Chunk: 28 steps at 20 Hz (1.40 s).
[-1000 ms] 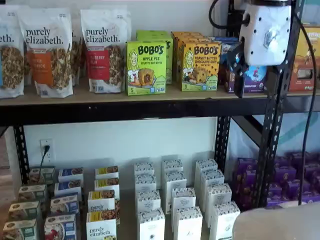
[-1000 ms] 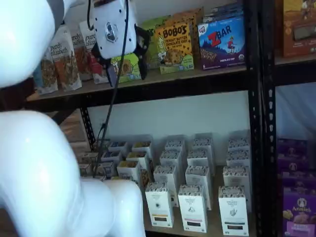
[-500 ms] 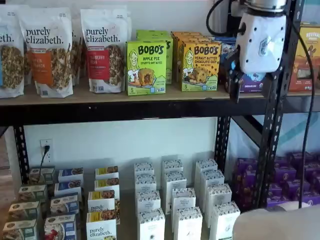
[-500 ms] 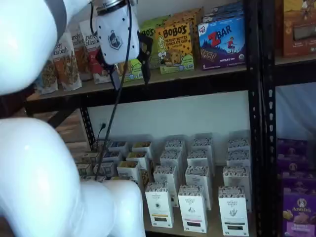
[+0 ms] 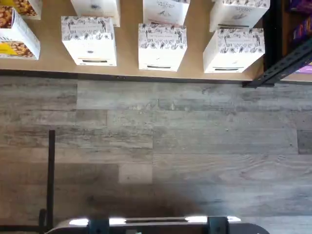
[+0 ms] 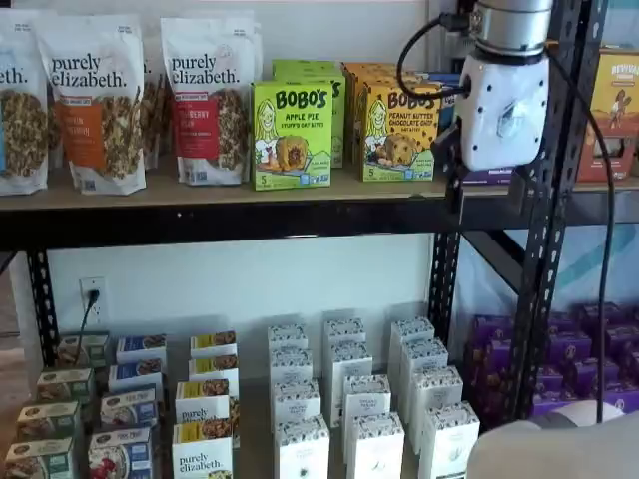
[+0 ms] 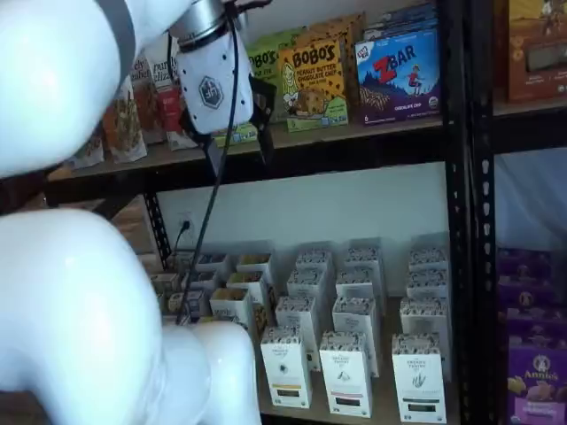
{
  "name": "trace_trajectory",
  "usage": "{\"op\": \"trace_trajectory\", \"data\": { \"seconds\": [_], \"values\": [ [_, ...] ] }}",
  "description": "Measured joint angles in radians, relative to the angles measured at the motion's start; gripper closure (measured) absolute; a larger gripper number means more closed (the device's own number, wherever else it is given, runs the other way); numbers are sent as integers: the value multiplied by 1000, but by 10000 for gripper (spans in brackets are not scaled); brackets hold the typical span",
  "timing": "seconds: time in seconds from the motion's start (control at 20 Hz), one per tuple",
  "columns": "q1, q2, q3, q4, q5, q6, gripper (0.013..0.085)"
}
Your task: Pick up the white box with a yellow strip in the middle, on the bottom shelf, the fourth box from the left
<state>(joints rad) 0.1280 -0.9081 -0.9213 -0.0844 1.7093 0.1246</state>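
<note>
The white box (image 6: 302,446) stands at the front of the leftmost white column on the bottom shelf (image 6: 252,424), right of the "purely elizabeth" boxes (image 6: 203,446). It also shows in a shelf view (image 7: 286,367) with a thin yellow band, and in the wrist view (image 5: 89,41) with its speckled top. Like white boxes stand beside and behind it. My gripper (image 7: 237,149) hangs high in front of the upper shelf, far above the box, with a gap between its black fingers and nothing in them. It also shows in a shelf view (image 6: 487,180).
Granola bags (image 6: 95,100) and Bobo's boxes (image 6: 292,135) fill the upper board. A black rack post (image 6: 544,249) stands right of the gripper, with purple boxes (image 6: 559,349) beyond it. The arm's white body (image 7: 80,310) fills the near left. Grey plank floor (image 5: 156,146) lies before the shelf.
The gripper has sunk a little and turned about its axis in front of the upper shelf, drifting toward the white boxes' columns. No box has moved.
</note>
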Motion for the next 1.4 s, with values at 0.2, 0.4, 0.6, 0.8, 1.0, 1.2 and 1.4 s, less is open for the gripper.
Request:
{"op": "trace_trajectory", "data": {
  "seconds": [0.2,0.4,0.6,0.8,1.0,1.2,1.4],
  "values": [
    [15,-2,47,12,-46,21,130],
    [27,-16,110,29,-111,38,130],
    [37,-30,176,37,-175,52,130],
    [55,-45,250,38,-245,73,130],
    [71,-51,303,25,-297,94,130],
    [71,-50,355,46,-349,93,130],
    [66,-49,396,71,-399,84,130]
  ]
}}
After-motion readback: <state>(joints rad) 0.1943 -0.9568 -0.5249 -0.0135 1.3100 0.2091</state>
